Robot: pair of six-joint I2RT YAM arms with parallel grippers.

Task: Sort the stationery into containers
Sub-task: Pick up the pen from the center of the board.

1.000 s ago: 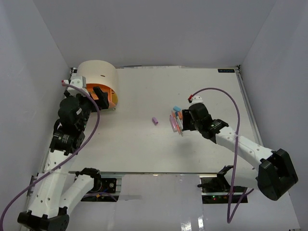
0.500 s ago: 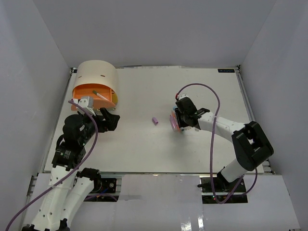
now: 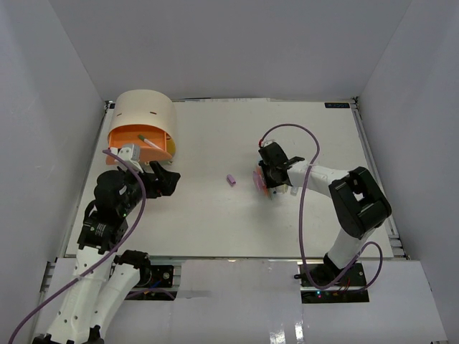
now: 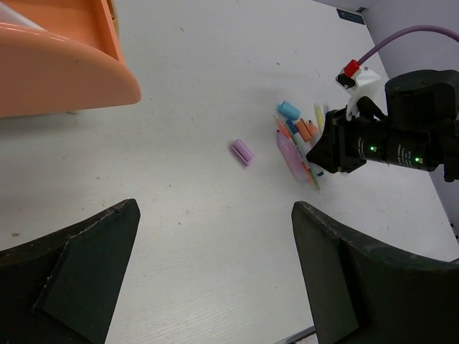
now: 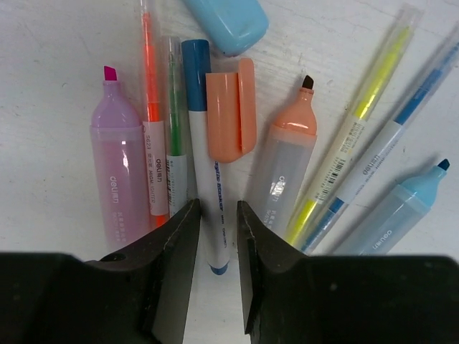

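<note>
My right gripper [image 3: 267,179] is down on the pile of stationery [image 3: 262,177], its jaws closing around the lower end of a white pen with a blue cap [image 5: 204,143], which lies on the table. Beside that pen lie a pink highlighter [image 5: 118,179], an orange pen [image 5: 150,107], a green pen [image 5: 174,122], an orange cap [image 5: 231,115], an orange highlighter [image 5: 287,172] and a light-blue block [image 5: 226,21]. A purple block [image 3: 231,180] lies alone to the left. My left gripper [image 3: 161,179] is open and empty. The beige cabinet [image 3: 147,107] has its orange drawer [image 3: 122,136] open.
One pen [image 3: 148,140] lies in the open orange drawer. A yellow pen [image 5: 358,122], a blue pen [image 5: 401,122] and a blue highlighter [image 5: 398,208] lie right of my right jaws. White walls enclose the table [image 3: 215,222] on three sides.
My left gripper has pulled back from the orange drawer toward me, leaving a pen in it. My right gripper has come down onto the pile and is closing around the blue-capped pen.
</note>
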